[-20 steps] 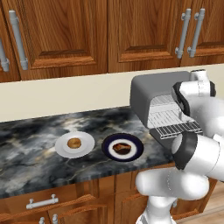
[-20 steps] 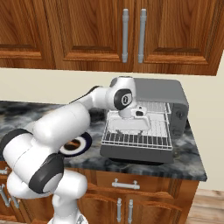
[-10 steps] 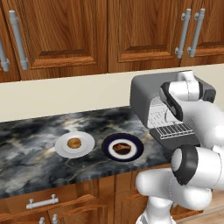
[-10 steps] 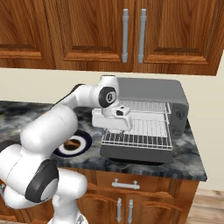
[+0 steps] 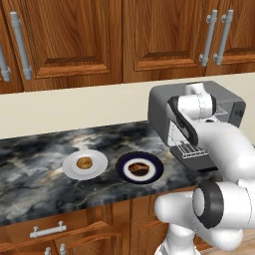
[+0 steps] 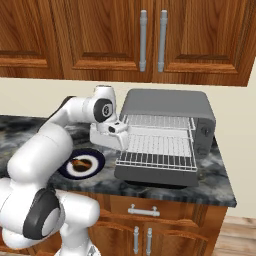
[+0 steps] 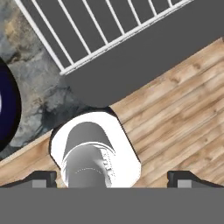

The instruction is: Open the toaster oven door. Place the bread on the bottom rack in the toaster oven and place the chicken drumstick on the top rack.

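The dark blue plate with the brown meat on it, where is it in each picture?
Left base view: the dark blue plate sits at centre, right of the white plate with the bread.
Right base view: it lies low on the left, partly behind the arm.
Hand view: just its dark rim, at the left edge.
Shared landmark: the toaster oven, standing to the plate's right on the counter.

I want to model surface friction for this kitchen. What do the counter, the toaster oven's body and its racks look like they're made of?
The counter looks like polished dark stone, maybe granite or marble, going by its grey-white veining. The toaster oven body appears to be matte mid-grey metal, though painted plastic can't be ruled out: smooth, no glare. The bottom rack and top rack look like thin bright metal wire in parallel bars.
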Robot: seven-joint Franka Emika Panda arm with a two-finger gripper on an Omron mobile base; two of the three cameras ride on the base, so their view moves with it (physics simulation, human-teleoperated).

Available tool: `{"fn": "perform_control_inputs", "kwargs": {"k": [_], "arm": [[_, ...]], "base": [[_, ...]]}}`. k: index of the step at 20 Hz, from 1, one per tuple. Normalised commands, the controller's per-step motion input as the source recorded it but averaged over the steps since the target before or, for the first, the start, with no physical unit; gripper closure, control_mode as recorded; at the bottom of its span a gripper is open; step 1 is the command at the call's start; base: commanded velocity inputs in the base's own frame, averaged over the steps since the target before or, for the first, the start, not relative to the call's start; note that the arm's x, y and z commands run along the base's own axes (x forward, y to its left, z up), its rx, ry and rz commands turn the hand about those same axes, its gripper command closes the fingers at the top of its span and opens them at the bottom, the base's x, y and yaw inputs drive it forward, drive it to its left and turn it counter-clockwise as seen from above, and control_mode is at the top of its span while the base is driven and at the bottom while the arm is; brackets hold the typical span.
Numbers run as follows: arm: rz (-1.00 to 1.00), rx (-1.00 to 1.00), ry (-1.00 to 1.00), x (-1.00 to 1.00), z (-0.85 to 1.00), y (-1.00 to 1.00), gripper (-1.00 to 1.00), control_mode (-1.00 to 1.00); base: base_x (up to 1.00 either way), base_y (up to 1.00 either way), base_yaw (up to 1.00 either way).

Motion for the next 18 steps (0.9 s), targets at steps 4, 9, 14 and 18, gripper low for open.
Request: {"fn": "perform_control_inputs", "kwargs": {"k": [4, 9, 14, 18], "arm": [[-0.14, -0.14, 0.00, -0.13, 0.00, 0.29, -1.00, -1.00], [0.03, 0.00, -0.01, -0.25, -0.02, 0.14, -1.00, -1.00], [0.09, 0.00, 0.00, -0.24, -0.03, 0.20, -1.00, -1.00], [0.14, 0.00, 0.01, -0.19, -0.01, 0.12, -1.00, -1.00]], "base": [[0.00, 0.00, 0.00], [0.00, 0.00, 0.00], [0.00, 0.00, 0.00], [0.00, 0.00, 0.00]]}}
